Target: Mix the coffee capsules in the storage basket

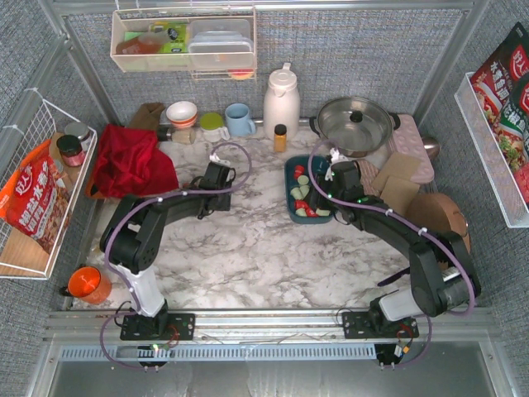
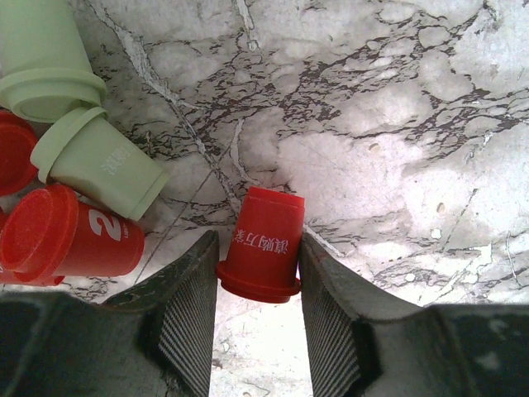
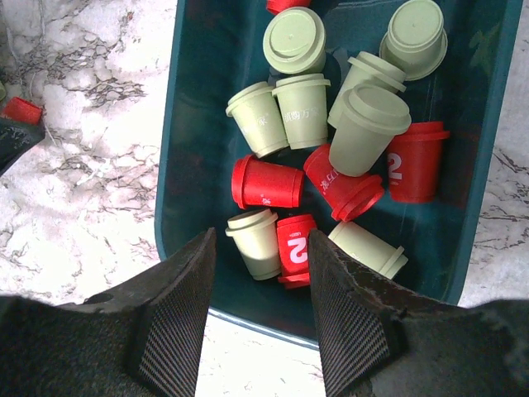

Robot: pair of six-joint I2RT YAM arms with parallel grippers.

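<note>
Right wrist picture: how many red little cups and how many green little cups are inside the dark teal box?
Red capsules: 5 (one is cut off at the top edge)
Green capsules: 8
Total inside the basket: 13

Overhead view, plus two wrist close-ups.
We look steeply down; overhead and right wrist share the basket (image 3: 183,149).
</note>
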